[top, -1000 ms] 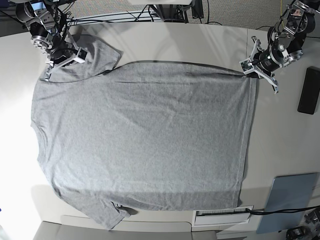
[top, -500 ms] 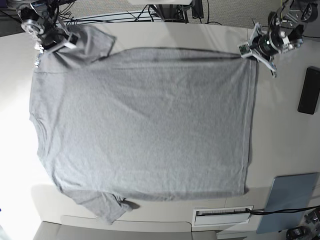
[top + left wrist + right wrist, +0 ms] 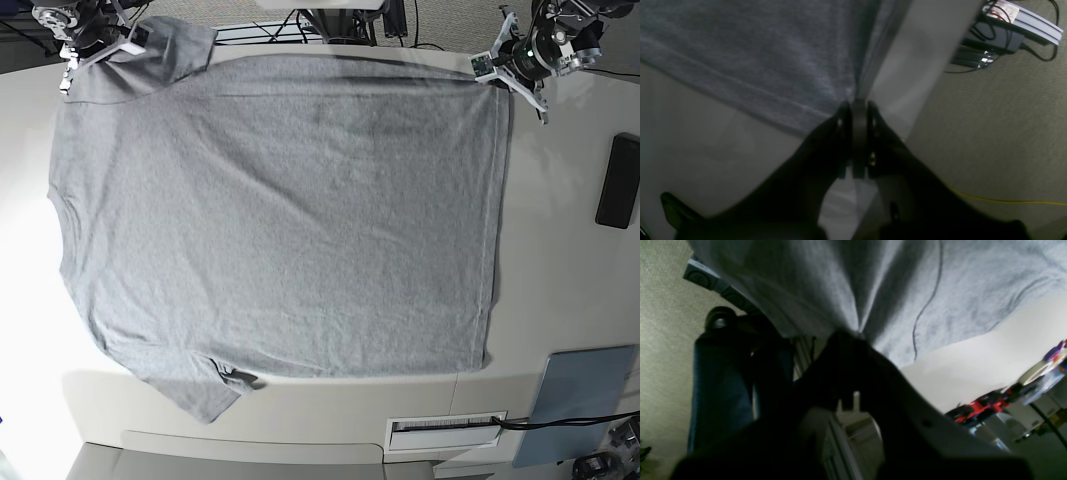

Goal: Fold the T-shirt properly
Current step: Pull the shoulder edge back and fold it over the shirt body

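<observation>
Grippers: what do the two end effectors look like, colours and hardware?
Both match: the left gripper and right gripper have white angular finger brackets on black-and-silver round motor housings, with black cables behind. In the wrist views the fingers look matte black, with small screws.

1. The T-shirt (image 3: 280, 220) is heather-grey, short-sleeved, with its plain side showing
2. It is spread wide and nearly flat, with faint creases across the body
3. In the base view the hem runs down the right side, the neck edge lies on the left
4. One sleeve sits at the top left, the other at the bottom left, its tip slightly rumpled
5. The two far corners are lifted, the cloth there pulled into taut folds
</observation>
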`<state>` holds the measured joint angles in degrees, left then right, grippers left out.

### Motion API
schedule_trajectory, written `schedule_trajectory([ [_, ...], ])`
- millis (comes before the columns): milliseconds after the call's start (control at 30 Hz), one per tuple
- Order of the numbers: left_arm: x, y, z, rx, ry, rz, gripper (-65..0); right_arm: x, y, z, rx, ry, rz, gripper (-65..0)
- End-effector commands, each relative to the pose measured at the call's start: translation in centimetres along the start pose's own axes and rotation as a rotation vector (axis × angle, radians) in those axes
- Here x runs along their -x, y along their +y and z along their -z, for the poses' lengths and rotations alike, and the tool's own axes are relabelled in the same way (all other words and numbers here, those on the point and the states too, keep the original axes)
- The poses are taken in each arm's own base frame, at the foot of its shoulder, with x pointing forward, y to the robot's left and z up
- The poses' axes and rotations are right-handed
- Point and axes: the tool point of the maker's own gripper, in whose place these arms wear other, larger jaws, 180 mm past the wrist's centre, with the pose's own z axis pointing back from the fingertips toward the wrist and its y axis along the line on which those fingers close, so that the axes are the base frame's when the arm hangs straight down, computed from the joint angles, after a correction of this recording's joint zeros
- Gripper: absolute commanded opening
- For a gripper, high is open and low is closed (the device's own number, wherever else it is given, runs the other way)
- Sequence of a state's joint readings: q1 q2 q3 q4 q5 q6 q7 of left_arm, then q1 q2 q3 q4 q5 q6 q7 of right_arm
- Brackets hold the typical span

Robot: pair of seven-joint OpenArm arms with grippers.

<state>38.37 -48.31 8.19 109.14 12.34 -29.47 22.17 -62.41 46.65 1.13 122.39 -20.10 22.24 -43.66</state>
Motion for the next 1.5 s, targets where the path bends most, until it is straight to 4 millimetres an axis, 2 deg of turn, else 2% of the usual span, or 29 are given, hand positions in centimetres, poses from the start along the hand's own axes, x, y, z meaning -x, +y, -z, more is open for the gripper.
schedule_trajectory([
  [0,1.1,-2.1,-0.2,0.078,0.039,0.014,-65.0,0.3,-0.1,-0.4,0.006,0.010,-0.021,-65.0],
  [133,1.4,-2.4,-0.3,0.089,0.050,0.009,-65.0,0.7,1.1,-0.7,-0.018,0.023,-0.039,-65.0],
  [400,1.5,-2.5,-0.3,0.090,0.057,0.009,-65.0,0.9,0.1,-0.7,0.034,0.034,-0.026,-65.0],
  [567,1.1,-1.0,-0.9,0.059,0.037,-0.041,-65.0,0.8,-2.7,-0.7,0.158,0.040,-0.016,-65.0],
  [700,0.3,1.6,-1.9,0.002,-0.021,-0.123,-65.0,0.1,-5.3,-0.5,0.236,0.020,0.020,-65.0],
  [900,0.9,5.4,-3.0,-0.131,-0.029,-0.180,-65.0,-1.3,-9.2,-0.4,0.329,-0.036,0.080,-65.0],
  [1067,-0.7,8.3,-3.2,-0.215,-0.098,-0.242,-65.0,-2.6,-11.9,-0.6,0.382,-0.097,0.138,-65.0],
  [1267,-2.7,10.1,-2.4,-0.265,-0.183,-0.322,-65.0,-3.4,-14.8,-0.5,0.444,-0.146,0.175,-65.0],
  [1467,-3.1,10.9,-1.2,-0.250,-0.232,-0.350,-65.0,-3.3,-18.0,0.3,0.491,-0.173,0.231,-65.0],
])
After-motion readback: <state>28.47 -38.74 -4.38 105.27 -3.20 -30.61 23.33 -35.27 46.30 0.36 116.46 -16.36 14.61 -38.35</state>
